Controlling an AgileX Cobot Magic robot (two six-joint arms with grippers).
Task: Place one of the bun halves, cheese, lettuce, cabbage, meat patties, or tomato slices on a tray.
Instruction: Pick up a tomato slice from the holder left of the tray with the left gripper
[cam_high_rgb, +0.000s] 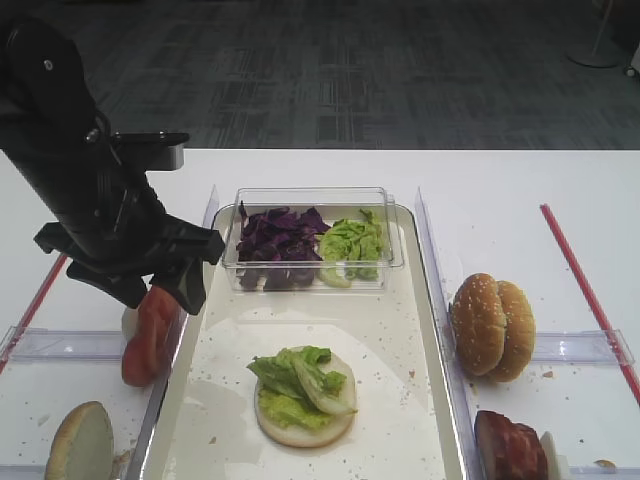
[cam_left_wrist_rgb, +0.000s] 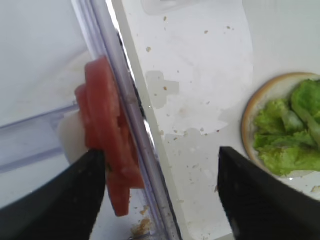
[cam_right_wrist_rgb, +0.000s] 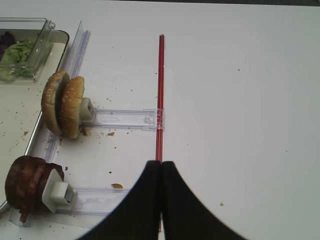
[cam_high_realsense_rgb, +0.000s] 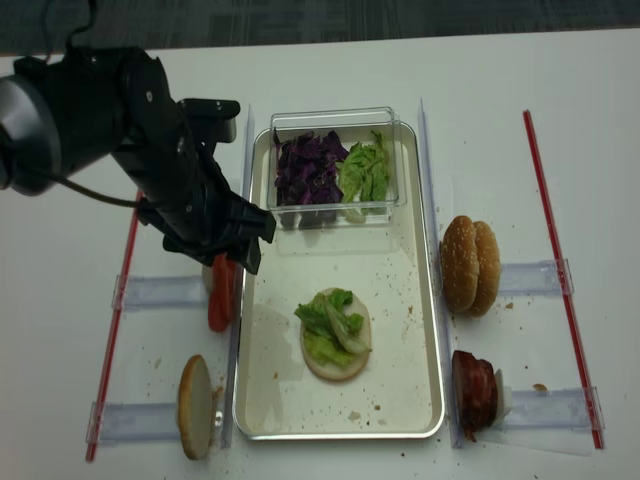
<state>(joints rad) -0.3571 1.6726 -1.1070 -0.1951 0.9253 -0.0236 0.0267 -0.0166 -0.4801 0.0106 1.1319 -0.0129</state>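
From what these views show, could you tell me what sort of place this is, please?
Probably a lab bench set up as a burger-assembly station: a white table holds a crumb-speckled tray, bun halves and tomato slices stand in clear holders, and grey carpet lies behind.

Bright red tomato slices (cam_high_rgb: 150, 335). Cream-white tray (cam_high_rgb: 395, 340), speckled with brown crumbs. Light green lettuce (cam_high_rgb: 300, 385) on a pale bun half (cam_high_rgb: 300, 425). Dark purple cabbage (cam_high_rgb: 278, 240). Golden-brown sesame-dotted bun halves (cam_high_rgb: 492, 326). Dark reddish-brown meat patties (cam_high_rgb: 510, 447). Black fingers (cam_left_wrist_rgb: 65, 205). White table (cam_high_rgb: 500, 190), red stripe (cam_high_rgb: 585, 290).
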